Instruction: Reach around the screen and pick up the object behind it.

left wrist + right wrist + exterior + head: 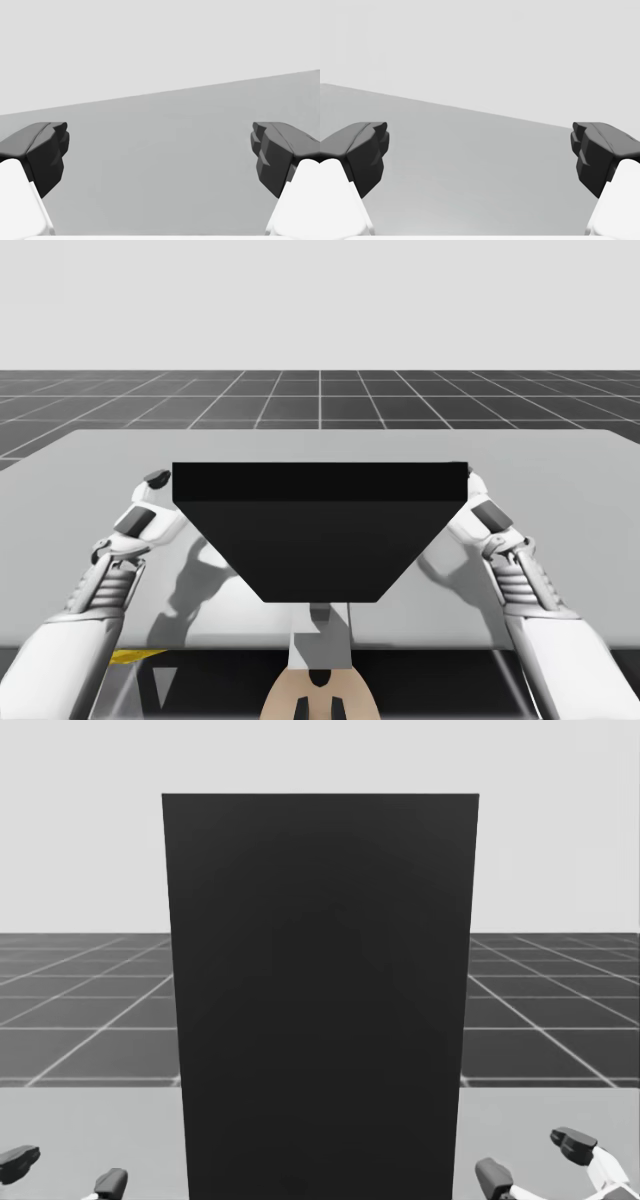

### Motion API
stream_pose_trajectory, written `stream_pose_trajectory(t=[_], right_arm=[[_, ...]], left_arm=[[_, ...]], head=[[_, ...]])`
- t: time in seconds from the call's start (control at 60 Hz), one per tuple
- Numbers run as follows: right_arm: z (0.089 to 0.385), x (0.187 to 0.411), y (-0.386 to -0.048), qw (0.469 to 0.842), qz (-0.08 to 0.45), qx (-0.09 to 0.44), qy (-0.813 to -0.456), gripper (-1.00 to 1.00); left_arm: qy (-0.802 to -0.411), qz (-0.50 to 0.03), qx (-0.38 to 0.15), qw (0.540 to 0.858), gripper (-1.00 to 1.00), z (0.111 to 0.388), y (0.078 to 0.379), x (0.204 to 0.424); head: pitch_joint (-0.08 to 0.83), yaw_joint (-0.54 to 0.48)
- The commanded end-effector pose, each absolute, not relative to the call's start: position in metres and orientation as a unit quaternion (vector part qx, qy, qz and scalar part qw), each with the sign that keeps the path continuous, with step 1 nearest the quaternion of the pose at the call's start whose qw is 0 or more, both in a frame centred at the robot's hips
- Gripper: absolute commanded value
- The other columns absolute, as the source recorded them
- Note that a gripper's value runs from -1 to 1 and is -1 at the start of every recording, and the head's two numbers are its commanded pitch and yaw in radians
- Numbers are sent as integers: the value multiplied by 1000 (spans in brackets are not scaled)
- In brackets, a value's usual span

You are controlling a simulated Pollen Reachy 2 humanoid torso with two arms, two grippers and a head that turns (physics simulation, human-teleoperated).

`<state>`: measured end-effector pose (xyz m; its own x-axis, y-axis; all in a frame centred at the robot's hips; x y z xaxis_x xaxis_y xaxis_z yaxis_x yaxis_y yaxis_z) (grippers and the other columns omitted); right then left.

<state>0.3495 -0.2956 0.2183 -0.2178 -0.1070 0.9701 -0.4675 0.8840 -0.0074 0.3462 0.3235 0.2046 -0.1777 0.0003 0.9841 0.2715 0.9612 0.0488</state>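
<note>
The screen [320, 1000] stands upright in the middle of the head view, with my left gripper [65, 1172] at lower left and my right gripper [535, 1162] at lower right, each just beside one of its edges; the object is hidden behind it, so I judge it lies ahead and inward of either gripper, though which gripper is nearer, or how its long axis runs, I cannot tell; both grippers are spread wide and hold nothing; the high view adds the screen's breadth across the table [560, 490]; each wrist view adds bare table ahead between the jaws.
</note>
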Motion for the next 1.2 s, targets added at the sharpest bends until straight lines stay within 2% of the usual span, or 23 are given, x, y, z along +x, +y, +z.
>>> stream_pose_trajectory(t=[0.017,0.333,0.55,0.667,0.933,1.1,1.2], right_arm=[[214,331,-299,570,213,252,-753,-1000],[175,320,-313,563,271,308,-717,-1000],[158,315,-309,552,306,348,-693,-1000],[150,315,-310,558,311,343,-689,-1000],[127,331,-320,576,296,320,-692,-1000],[110,344,-310,593,301,335,-667,-1000],[103,350,-301,590,303,348,-662,-1000]], left_arm=[[-740,-185,-133,632,-1000,205,326,323],[-705,-279,-193,622,-1000,194,348,296],[-679,-312,-222,626,-1000,187,352,292],[-668,-325,-231,629,-1000,182,350,292],[-660,-333,-239,629,-1000,176,347,295],[-659,-335,-238,630,-1000,174,345,296],[-660,-334,-237,629,-1000,173,345,297]], head=[[39,1],[58,1],[66,-2],[72,-4],[86,-9],[98,-17],[103,-16]])
